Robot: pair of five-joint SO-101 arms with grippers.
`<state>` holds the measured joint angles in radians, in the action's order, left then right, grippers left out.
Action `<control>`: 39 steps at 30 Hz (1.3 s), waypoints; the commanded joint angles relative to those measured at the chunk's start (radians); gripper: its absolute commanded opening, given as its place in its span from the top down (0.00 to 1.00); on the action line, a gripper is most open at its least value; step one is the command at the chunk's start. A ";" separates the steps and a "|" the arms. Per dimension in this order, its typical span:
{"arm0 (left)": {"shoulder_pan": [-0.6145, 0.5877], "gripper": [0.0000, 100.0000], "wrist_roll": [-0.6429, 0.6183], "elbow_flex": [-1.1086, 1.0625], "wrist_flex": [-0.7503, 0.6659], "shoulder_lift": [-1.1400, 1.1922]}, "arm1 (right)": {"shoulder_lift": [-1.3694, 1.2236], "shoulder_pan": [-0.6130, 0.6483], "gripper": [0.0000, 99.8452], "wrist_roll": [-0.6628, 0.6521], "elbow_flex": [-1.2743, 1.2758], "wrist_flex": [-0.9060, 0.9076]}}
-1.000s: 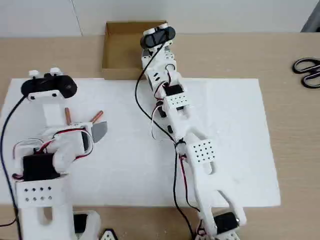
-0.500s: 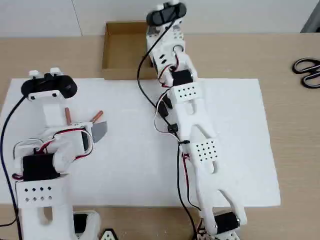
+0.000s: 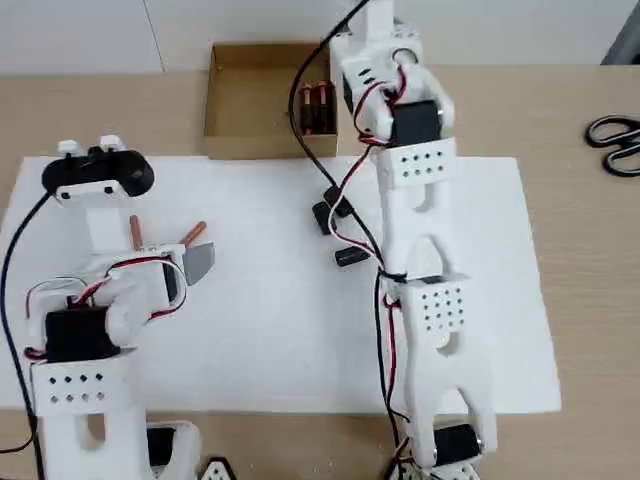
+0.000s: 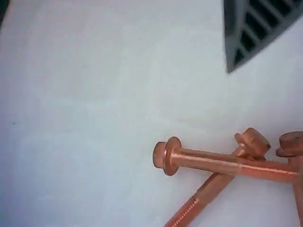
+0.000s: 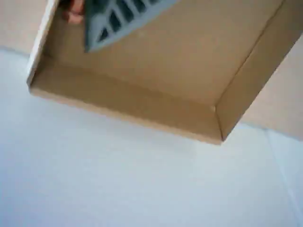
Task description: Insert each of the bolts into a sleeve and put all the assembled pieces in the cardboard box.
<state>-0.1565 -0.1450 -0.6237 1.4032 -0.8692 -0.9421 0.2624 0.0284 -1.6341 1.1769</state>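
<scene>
The right pincer hangs by the cardboard box, and the left pincer hangs over the white mat. How far either is open cannot be told. Copper pieces lie in the box near the right pincer, and three bolts lie near the left pincer.

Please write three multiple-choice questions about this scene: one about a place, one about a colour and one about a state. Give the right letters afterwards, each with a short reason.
1. Where do the copper pieces at the far end of the table lie?
A. on the bare table
B. inside the cardboard box
C. beside the scissors

2. What colour are the loose bolts outside the box?
A. copper
B. black
C. blue

3. How do these loose bolts lie?
A. standing upright
B. stacked in a cup
C. flat on the white sheet

Answers:
1 B: the high view shows them in the box, near its right side.
2 A: the left wrist view shows copper metal.
3 C: they rest crossed on the sheet.
</scene>
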 commanded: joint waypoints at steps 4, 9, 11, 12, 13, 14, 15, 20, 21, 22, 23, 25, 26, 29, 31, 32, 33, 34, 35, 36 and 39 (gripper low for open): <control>0.000 0.70 0.008 0.022 -0.012 -0.014 | 0.252 0.012 0.81 -0.012 -0.048 0.326; 0.000 0.70 0.006 0.082 -0.006 -0.014 | 0.308 0.021 0.81 -0.011 -0.048 0.495; 0.000 0.70 0.006 0.084 -0.006 -0.014 | 0.312 0.015 0.81 -0.011 -0.048 0.503; -0.002 0.70 0.006 0.082 -0.006 -0.014 | 0.312 0.015 0.81 -0.011 -0.046 0.506; -0.002 0.70 0.006 0.081 -0.005 -0.014 | 0.312 0.016 0.81 -0.011 -0.043 0.509; -0.002 0.70 0.006 0.081 -0.003 -0.014 | 0.315 0.018 0.81 -0.011 -0.026 0.513; -0.002 0.70 0.006 0.082 0.003 -0.014 | 0.318 0.019 0.81 -0.012 0.003 0.515; -0.002 0.70 0.006 0.082 0.006 -0.014 | 0.346 0.021 0.81 -0.014 0.187 0.516; -0.002 0.70 0.006 0.082 0.006 -0.014 | 0.369 0.022 0.81 -0.014 0.224 0.516; -0.003 0.70 0.006 0.082 0.006 -0.014 | 0.394 0.027 0.81 -0.012 0.272 0.516; -0.003 0.70 0.006 0.082 0.006 -0.014 | 0.417 0.035 0.81 -0.011 0.327 0.516; -0.005 0.70 0.006 0.082 0.006 -0.014 | 0.463 0.045 0.81 -0.011 0.456 0.512; -0.006 0.70 0.006 0.082 0.006 -0.014 | 0.486 0.053 0.81 -0.011 0.525 0.510; -0.005 0.70 0.006 0.082 0.006 -0.014 | 0.545 0.068 0.81 -0.011 0.687 0.510; -0.003 0.70 0.006 0.082 0.006 -0.014 | 0.582 0.067 0.81 -0.012 0.773 0.510; -0.003 0.70 0.006 0.082 0.006 -0.014 | 0.596 0.067 0.81 -0.012 0.815 0.509; -0.003 0.70 0.006 0.082 0.006 -0.014 | 0.605 0.067 0.81 -0.012 0.853 0.509; -0.003 0.70 0.006 0.082 0.006 -0.014 | 0.608 0.067 0.81 -0.012 0.890 0.509; -0.003 0.70 0.006 0.082 0.006 -0.014 | 0.610 0.067 0.81 -0.012 0.927 0.509; -0.003 0.70 0.006 0.082 0.006 -0.012 | 0.610 0.067 0.81 -0.012 0.962 0.504; -0.003 0.70 0.006 0.082 0.006 -0.009 | 0.601 0.067 0.81 -0.008 1.060 0.493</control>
<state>-0.1565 -0.1450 -0.5823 1.4032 -0.8707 -0.3928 0.3284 0.0284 -0.6429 1.6863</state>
